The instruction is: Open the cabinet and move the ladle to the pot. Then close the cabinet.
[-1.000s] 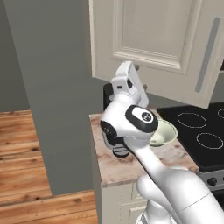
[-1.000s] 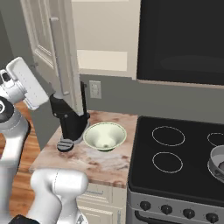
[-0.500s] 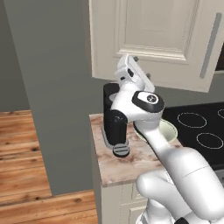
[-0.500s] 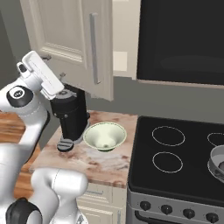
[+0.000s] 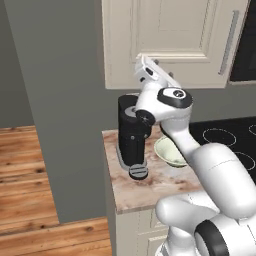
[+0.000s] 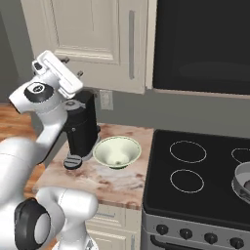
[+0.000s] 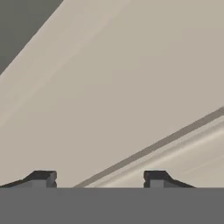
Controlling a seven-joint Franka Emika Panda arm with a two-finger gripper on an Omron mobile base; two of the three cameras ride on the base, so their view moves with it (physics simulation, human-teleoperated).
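Observation:
The cream-white cabinet (image 5: 170, 35) hangs above the counter, its raised-panel door lying flat against the front with the grey bar handle (image 6: 131, 44) upright. My hand (image 5: 152, 71) is raised in front of the door's lower left part, also seen from the other side (image 6: 58, 73). In the hand view my gripper (image 7: 98, 180) is open, nothing between its fingertips (image 7: 41, 178), and the door panel (image 7: 131, 87) is very close in front. The grey pot (image 6: 243, 178) sits on the stove at the far right edge. The ladle is out of view.
A black coffee machine (image 5: 132, 131) stands on the marble counter (image 5: 150, 185) under my hand, with a pale green bowl (image 6: 117, 151) beside it. The black stove (image 6: 195, 180) lies to the right, under a black glass-fronted appliance (image 6: 200, 44). A grey wall (image 5: 55, 100) borders the left.
The cabinet door has swung from standing open to flat against the cabinet front. My hand has followed it up and toward the cabinet. The fingers have narrowed a little.

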